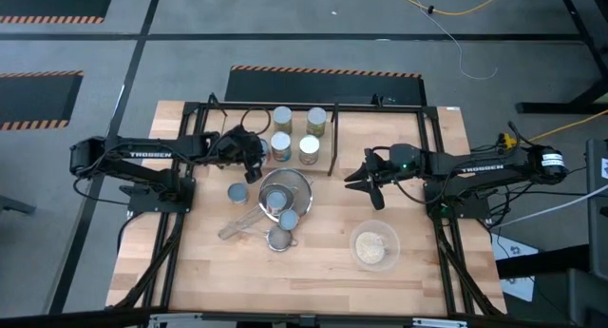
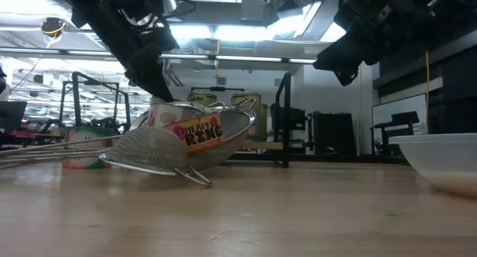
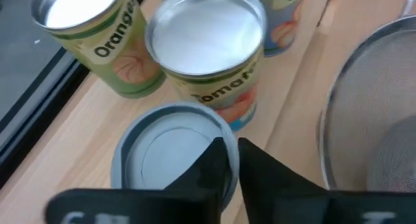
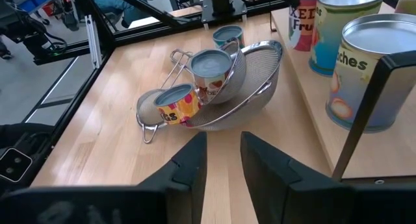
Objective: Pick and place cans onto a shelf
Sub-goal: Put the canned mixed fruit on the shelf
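L gripper [image 3: 231, 160]: jaws nearly together, directly above blue-top can [image 3: 170, 152], not clamped; tomato can [image 3: 209, 49] just beyond on shelf [image 1: 332, 138]. R gripper [image 4: 224, 160]: jaws apart, strainer cans [image 4: 209, 74] ahead.

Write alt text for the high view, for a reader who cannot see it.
Seen from above, the left gripper reaches to the shelf, beside four upright cans standing on it. The right gripper hovers open on the shelf's other side. In front lie mesh strainers with two cans in them, a loose blue-topped can and a plastic bowl.
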You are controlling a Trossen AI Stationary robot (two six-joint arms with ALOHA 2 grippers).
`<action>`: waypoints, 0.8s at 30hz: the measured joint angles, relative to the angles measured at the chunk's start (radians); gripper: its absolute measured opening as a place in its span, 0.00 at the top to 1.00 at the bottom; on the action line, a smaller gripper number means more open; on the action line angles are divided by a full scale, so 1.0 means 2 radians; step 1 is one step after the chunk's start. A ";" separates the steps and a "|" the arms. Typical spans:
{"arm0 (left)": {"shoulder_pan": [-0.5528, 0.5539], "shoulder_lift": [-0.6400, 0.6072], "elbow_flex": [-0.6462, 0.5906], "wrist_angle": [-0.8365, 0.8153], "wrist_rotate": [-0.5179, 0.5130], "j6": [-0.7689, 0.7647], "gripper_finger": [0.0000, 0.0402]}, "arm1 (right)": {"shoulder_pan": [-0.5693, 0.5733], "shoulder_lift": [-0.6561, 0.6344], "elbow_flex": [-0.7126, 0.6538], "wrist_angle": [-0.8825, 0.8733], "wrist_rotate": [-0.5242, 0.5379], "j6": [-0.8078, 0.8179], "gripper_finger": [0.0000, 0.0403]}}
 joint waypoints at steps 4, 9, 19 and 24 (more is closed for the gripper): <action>0.009 -0.001 0.000 0.000 0.001 0.000 0.98 | 0.000 0.000 0.000 0.000 0.000 0.000 0.76; 0.025 -0.010 0.005 -0.008 0.004 0.023 0.97 | 0.000 0.000 0.000 0.000 0.000 -0.001 0.76; 0.084 -0.011 0.051 -0.017 0.009 0.124 0.98 | 0.000 0.000 0.000 0.000 0.021 -0.002 0.76; 0.135 -0.011 0.058 -0.010 0.054 0.164 0.98 | 0.000 0.000 0.000 0.000 0.026 -0.003 0.76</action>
